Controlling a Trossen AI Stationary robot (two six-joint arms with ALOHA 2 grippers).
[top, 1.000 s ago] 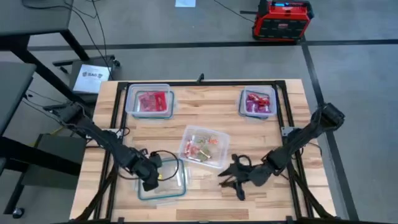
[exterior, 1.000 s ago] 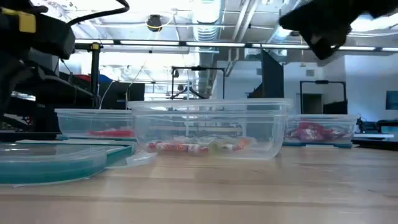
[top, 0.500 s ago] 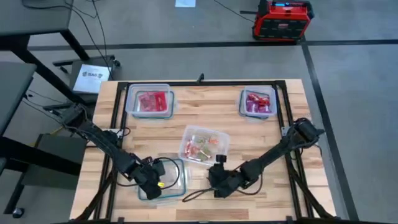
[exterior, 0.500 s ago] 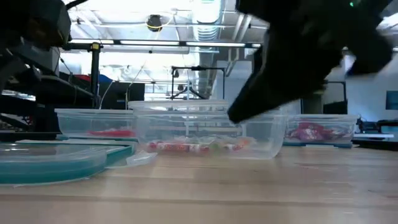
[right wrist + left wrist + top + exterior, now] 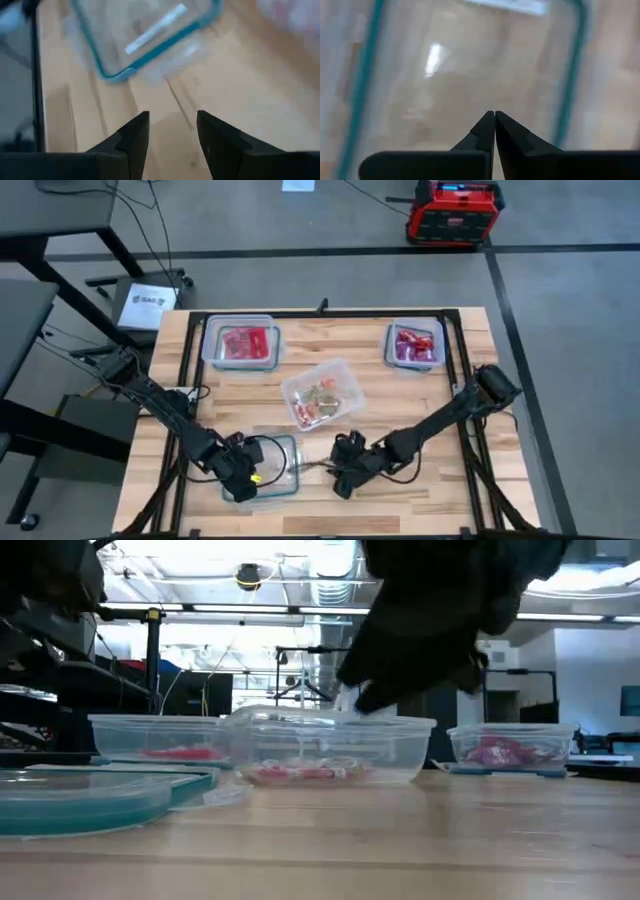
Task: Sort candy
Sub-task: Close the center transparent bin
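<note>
Here, the pale wooden table carries clear containers. The mixed shiny wrapped candy sits in the central tub. At seven o'clock, the left gripper (fingers pinched together, empty) hovers over a teal-rimmed lid; the right gripper gapes beside it.

A light wooden table with a black frame is seen from above. Three clear containers rest on it: one with red candy at upper left, one at upper right, and a tilted one at centre; a teal-rimmed lid lies at lower left.
</note>
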